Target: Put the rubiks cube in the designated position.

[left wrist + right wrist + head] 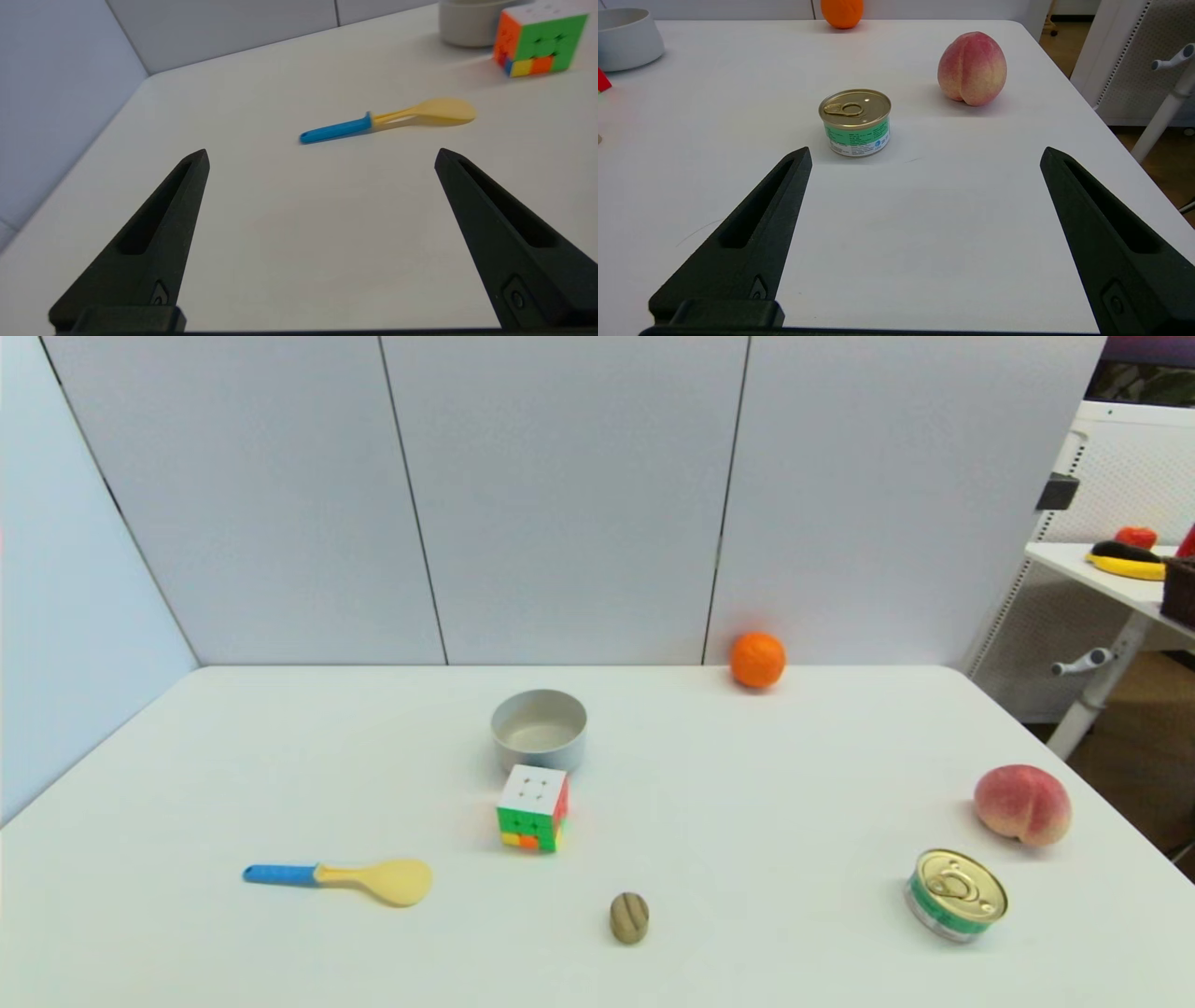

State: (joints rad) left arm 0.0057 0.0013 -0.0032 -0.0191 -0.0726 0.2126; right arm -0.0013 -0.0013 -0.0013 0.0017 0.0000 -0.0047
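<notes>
We find the rubiks cube (533, 807) resting on the white table (747, 784), just in front of the grey bowl (539, 729) and so close that we cannot tell whether the two touch. Taking the cube as our landmark, a rice paddle (350, 878) lies to its left and a little nearer the robot, its blue handle pointing away from the cube. A small brown ridged object (629, 917) sits nearer the robot than the cube and slightly right of it. Well to the right of the cube stand a short can (955, 894) and, beyond the can, a peach (1023, 804). An orange (757, 660) rests far behind and to the right of the cube, against the grey back panels.

The cube is glossy plastic with a white top face carrying dark dots and sides of green, orange, red and yellow squares. The bowl is smooth, round and matte. The paddle has a flat, pale yellow blade. The can has a gold pull-ring lid and a green label, and the peach has a fuzzy pink skin with a cleft.

Neither arm shows in the head view. In the left wrist view we see the left gripper (321, 157) with its fingers spread wide and nothing between them, low over bare table on the near side of the paddle. The right gripper (926, 154) is likewise spread wide and holding nothing, just short of the can. In the right wrist view only a red corner of the cube shows at the edge, and the bowl is cut off.
</notes>
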